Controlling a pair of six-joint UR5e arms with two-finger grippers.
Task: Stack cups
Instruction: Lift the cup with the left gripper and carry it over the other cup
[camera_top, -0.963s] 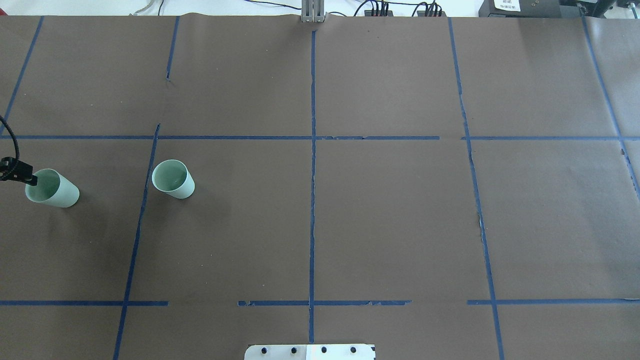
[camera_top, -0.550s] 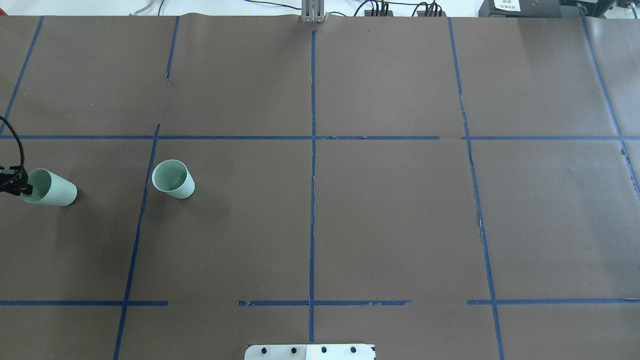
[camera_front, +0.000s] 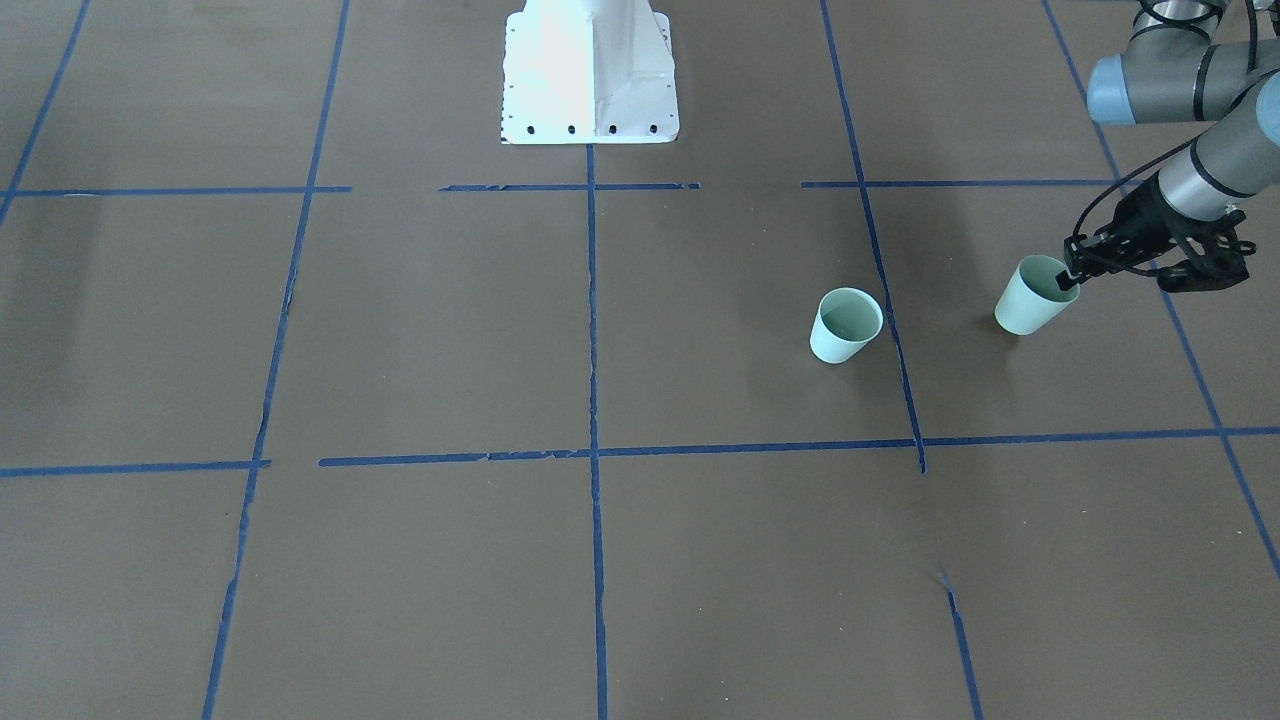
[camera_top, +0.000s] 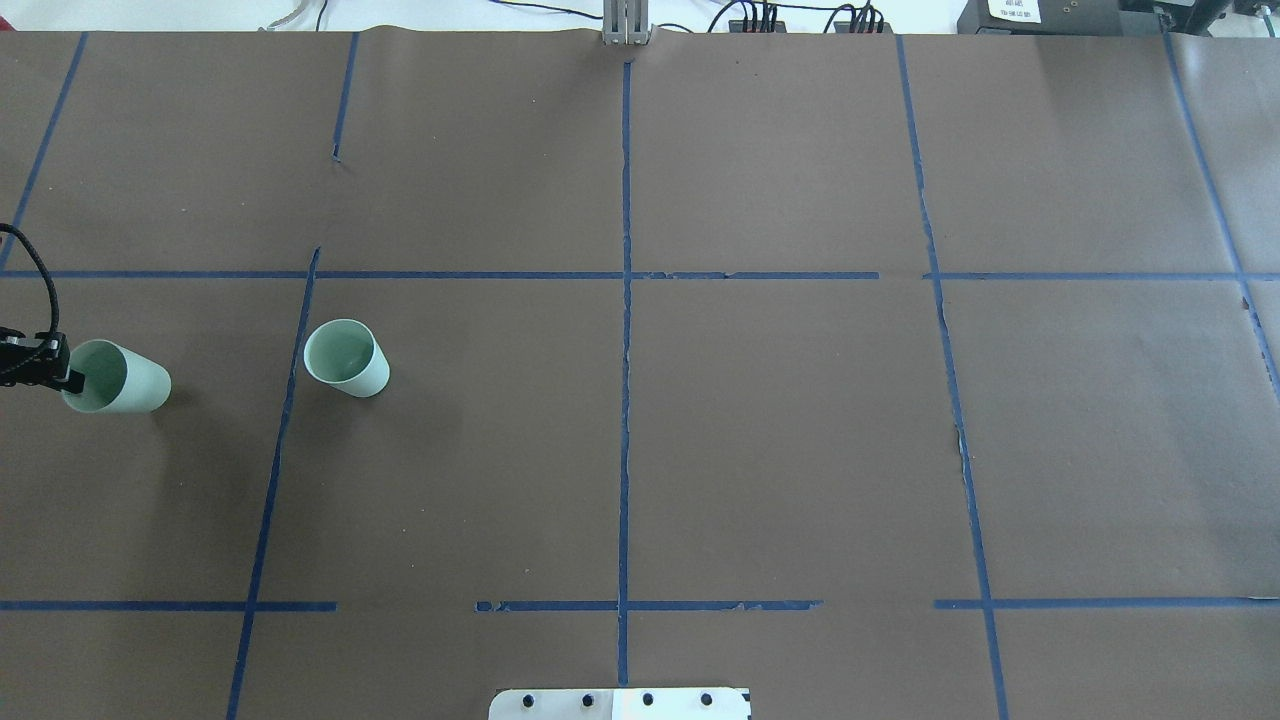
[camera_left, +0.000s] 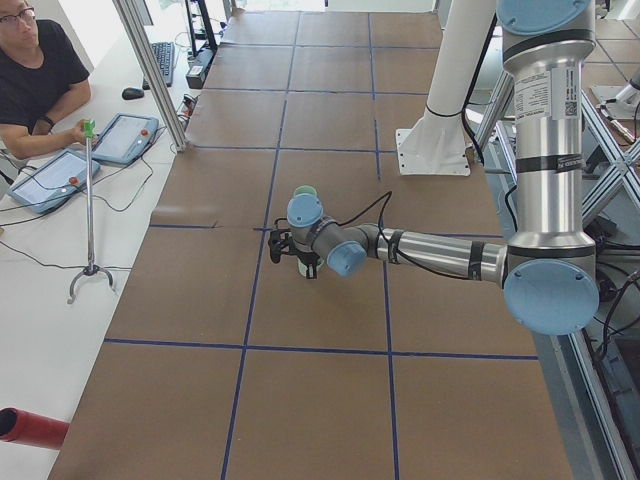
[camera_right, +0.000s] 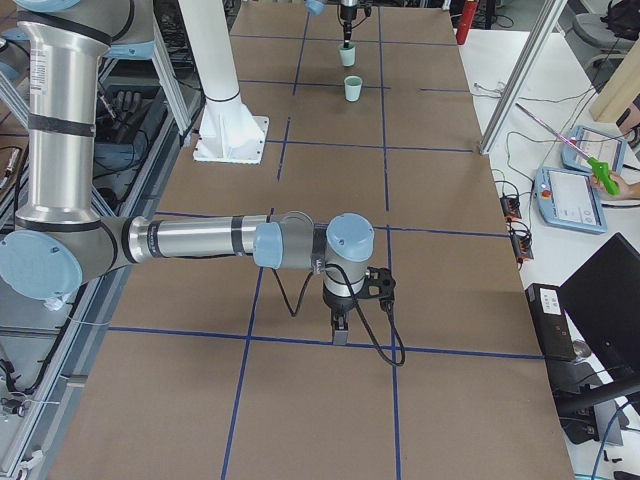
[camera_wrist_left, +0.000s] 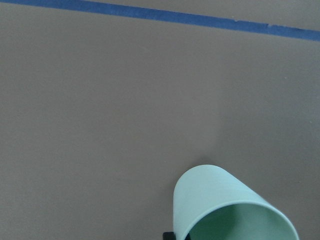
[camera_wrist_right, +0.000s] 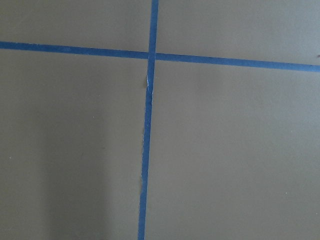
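Two pale mint-green cups are on the robot's left half of the table. One cup (camera_top: 346, 358) stands upright and free, and also shows in the front view (camera_front: 846, 324). My left gripper (camera_top: 70, 379) is shut on the rim of the other cup (camera_top: 120, 378), one finger inside it. It holds that cup tilted, low over the table (camera_front: 1035, 295); the left wrist view shows it from above (camera_wrist_left: 225, 210). My right gripper (camera_right: 340, 335) points down well above the table on the far right side, well away from both cups. I cannot tell whether it is open or shut.
Brown paper with blue tape grid lines (camera_top: 625, 400) covers the table. The white robot base (camera_front: 590, 70) stands at the table's near edge. An operator (camera_left: 35, 80) with tablets sits beyond the far edge.
The left gripper and its cup first shifted slightly left, then moved right. The cup now leans more. The free cup has not moved.
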